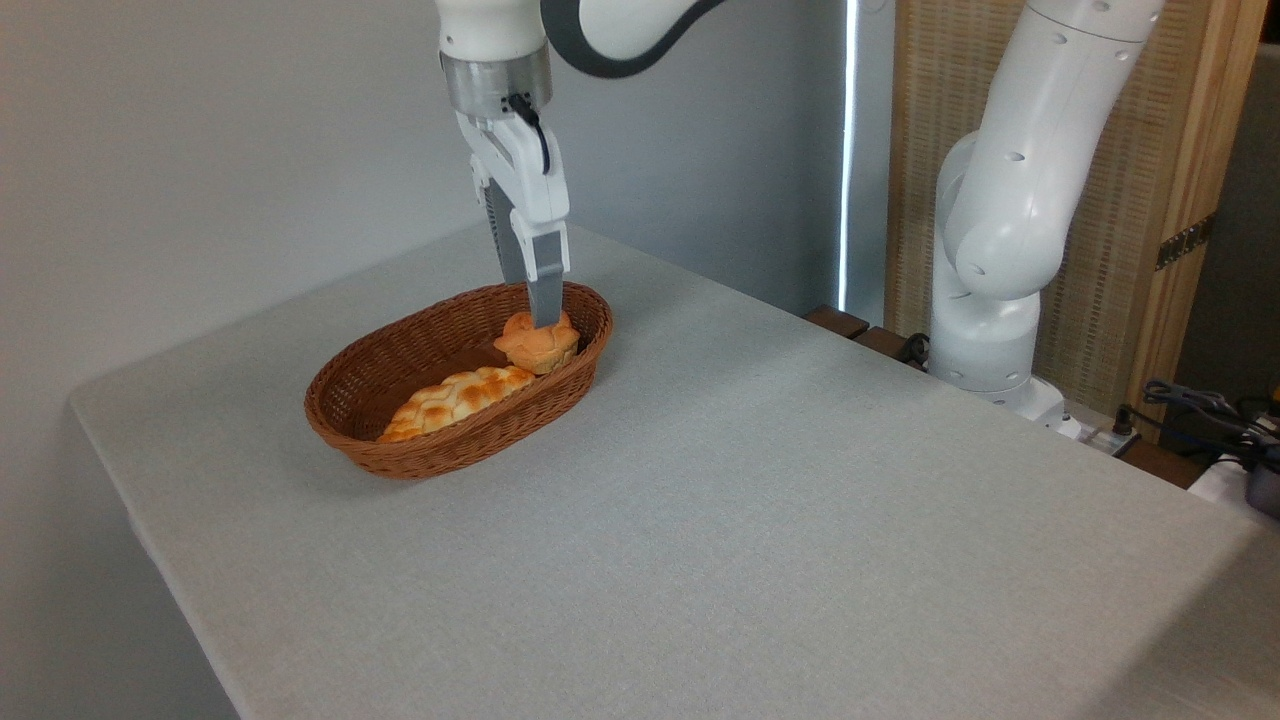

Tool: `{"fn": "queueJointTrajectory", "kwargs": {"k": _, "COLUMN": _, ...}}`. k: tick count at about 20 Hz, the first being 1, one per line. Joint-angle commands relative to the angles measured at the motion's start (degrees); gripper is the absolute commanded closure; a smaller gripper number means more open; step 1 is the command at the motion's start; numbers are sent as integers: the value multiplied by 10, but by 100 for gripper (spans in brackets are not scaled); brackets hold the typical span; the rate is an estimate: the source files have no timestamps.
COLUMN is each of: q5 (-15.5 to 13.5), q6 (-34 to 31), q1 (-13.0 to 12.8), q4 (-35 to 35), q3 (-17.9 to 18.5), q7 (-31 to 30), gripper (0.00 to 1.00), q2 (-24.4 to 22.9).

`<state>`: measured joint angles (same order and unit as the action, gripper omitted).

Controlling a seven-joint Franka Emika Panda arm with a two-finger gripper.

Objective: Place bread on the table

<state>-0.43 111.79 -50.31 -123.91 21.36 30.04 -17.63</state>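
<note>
the grey table [760,520] spreads bare across the foreground. farther back on its left part stands an oval brown wicker basket [440,445]. inside it, toward the near end, lies a long braided loaf [455,398]. just behind that, at the basket's far end, sits the bread [538,345] — a small round golden bun, touching the loaf's tip. the pincer [545,318] reaches straight down onto the bun's top; its fingers are wide open, so it does not grip.
</note>
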Motion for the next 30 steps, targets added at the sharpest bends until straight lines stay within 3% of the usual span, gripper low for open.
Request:
{"fn": "queueJointTrajectory", "kwargs": {"k": 1, "q5": 2, "q6": 54, "q1": -31, "q4": -55, "q3": 11, "q7": 9, "gripper": 0, "q2": -9}}
{"fn": "queueJointTrajectory", "kwargs": {"k": 4, "q5": 2, "q6": 110, "q1": -37, "q4": -84, "q3": 11, "q7": 25, "gripper": 0, "q2": -7}}
{"fn": "queueJointTrajectory", "kwargs": {"k": 9, "q5": -10, "q6": 117, "q1": -37, "q4": -85, "q3": 11, "q7": 18, "gripper": 0, "q2": -7}}
{"fn": "queueJointTrajectory", "kwargs": {"k": 12, "q5": -43, "q6": 118, "q1": -37, "q4": -85, "q3": 11, "q7": 17, "gripper": 0, "q2": -7}}
{"fn": "queueJointTrajectory", "kwargs": {"k": 30, "q5": -37, "q6": 155, "q1": -51, "q4": -130, "q3": 11, "q7": 22, "gripper": 0, "q2": -7}}
